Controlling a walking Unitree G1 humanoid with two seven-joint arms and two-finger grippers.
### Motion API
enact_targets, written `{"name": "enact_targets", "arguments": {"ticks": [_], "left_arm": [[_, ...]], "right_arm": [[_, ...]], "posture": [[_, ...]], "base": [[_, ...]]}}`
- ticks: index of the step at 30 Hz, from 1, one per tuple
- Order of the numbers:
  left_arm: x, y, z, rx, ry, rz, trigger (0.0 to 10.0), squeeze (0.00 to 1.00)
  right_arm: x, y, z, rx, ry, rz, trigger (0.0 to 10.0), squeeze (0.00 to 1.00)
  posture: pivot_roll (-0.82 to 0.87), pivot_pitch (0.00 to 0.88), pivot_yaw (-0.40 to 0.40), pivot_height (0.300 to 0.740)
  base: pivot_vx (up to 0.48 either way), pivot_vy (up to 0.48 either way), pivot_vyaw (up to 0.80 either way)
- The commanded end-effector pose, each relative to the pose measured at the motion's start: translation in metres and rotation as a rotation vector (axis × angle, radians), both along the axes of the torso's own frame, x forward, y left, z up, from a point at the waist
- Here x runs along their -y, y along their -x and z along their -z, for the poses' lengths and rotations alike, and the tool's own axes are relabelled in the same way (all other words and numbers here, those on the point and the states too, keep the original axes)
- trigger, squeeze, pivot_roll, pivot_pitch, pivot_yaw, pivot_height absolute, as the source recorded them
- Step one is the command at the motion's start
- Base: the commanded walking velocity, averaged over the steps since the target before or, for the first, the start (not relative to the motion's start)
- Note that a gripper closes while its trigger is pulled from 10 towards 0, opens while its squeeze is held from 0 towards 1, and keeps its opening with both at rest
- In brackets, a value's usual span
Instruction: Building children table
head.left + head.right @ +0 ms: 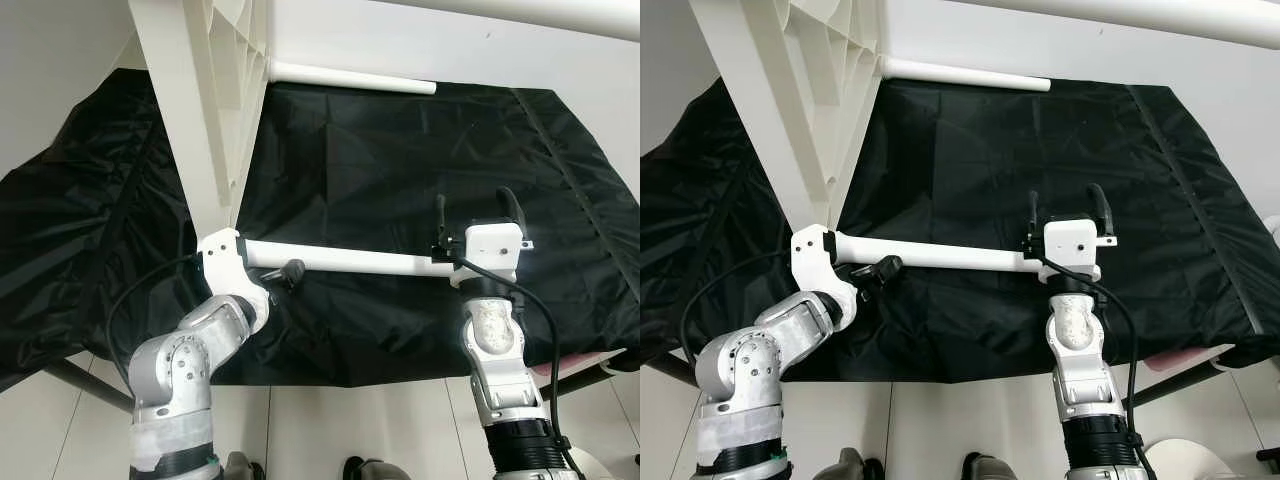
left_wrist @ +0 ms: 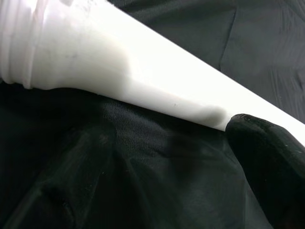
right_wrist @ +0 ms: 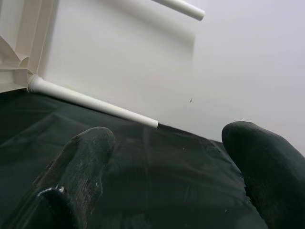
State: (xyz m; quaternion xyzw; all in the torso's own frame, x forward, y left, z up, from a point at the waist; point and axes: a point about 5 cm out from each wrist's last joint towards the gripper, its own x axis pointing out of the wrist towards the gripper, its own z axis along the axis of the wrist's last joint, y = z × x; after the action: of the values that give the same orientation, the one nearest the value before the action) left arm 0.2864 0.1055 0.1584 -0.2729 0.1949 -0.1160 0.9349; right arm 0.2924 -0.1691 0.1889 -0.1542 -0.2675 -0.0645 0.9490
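No writing legible — three white legs: one [image 1: 345,262] lies on black cloth [image 1: 400,150], left gripper [image 1: 290,270] clamped on it, right gripper [image 1: 478,215] fingers apart at its end; tabletop [image 1: 205,90] stands behind.

My two arms are silver metal with rounded joints and black cuffs low down. Each wrist carries a white housing, a black cable loops beside each arm, and the jaws are black.
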Motion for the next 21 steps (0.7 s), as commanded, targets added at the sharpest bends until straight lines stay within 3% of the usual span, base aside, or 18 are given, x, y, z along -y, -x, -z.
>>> {"name": "enact_targets", "arguments": {"ticks": [1, 10, 16, 21], "left_arm": [[0.017, 0.001, 0.007, -0.058, 0.072, -0.005, 10.0, 0.0], [0.023, -0.009, 0.002, -0.069, 0.107, -0.029, 10.0, 0.0], [0.027, -0.023, -0.003, -0.081, 0.187, -0.089, 10.0, 0.0], [0.023, -0.029, -0.013, -0.069, 0.242, -0.138, 10.0, 0.0]], "right_arm": [[-0.001, 0.0, -0.005, 0.014, 0.013, 0.002, 10.0, 0.0], [0.0, 0.002, -0.011, 0.038, 0.026, 0.012, 10.0, 0.0], [-0.007, 0.009, -0.024, 0.094, 0.092, -0.015, 10.0, 0.0], [-0.014, 0.018, -0.033, 0.16, 0.205, -0.044, 10.0, 0.0]], "posture": [[-0.05, 0.15, 0.005, 0.74], [-0.07, 0.155, 0.011, 0.74], [-0.08, 0.156, 0.019, 0.74], [-0.08, 0.159, 0.024, 0.74]], "base": [[0.0, 0.0, 0.0], [0.0, 0.0, 0.0], [0.0, 0.0, 0.0], [0.0, 0.0, 0.0]]}}
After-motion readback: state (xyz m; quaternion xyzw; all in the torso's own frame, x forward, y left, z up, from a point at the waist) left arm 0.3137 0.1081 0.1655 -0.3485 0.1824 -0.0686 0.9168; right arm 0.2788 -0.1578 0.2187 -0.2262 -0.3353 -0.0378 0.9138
